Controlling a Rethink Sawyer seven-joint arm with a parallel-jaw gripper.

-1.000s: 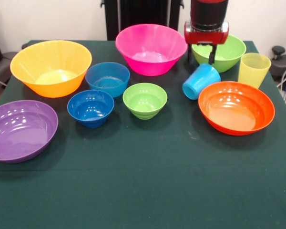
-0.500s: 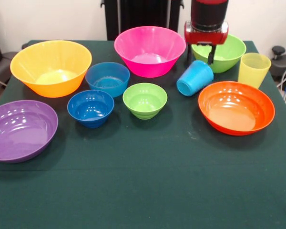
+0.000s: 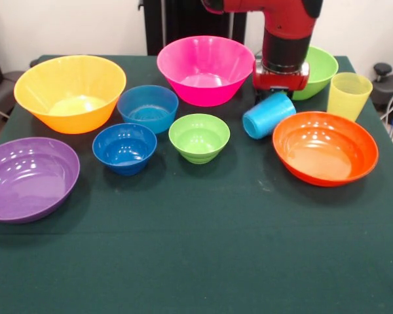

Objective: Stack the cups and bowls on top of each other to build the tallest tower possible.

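Note:
The light blue cup point(image 3: 268, 116) lies on its side, mouth toward the back right, between the pink bowl point(image 3: 206, 69) and the orange bowl point(image 3: 325, 147). My gripper point(image 3: 280, 90) sits low, right over the cup's mouth end, and its tips are hidden behind the cup. The yellow cup point(image 3: 348, 95) stands upright to the right, beside the large green bowl point(image 3: 321, 65). The small bowls sit mid-table: light blue point(image 3: 147, 108), dark blue point(image 3: 124, 148) and lime green point(image 3: 199, 137). No tower is in view: every piece rests singly.
A yellow-orange bowl point(image 3: 70, 91) and a purple bowl point(image 3: 27, 178) fill the left side of the green tablecloth point(image 3: 196, 255). Dark equipment and cables point(image 3: 388, 82) stand past the right table edge.
The arm has come down from above until the gripper meets the blue cup. The cup has tipped further over and shifted slightly left.

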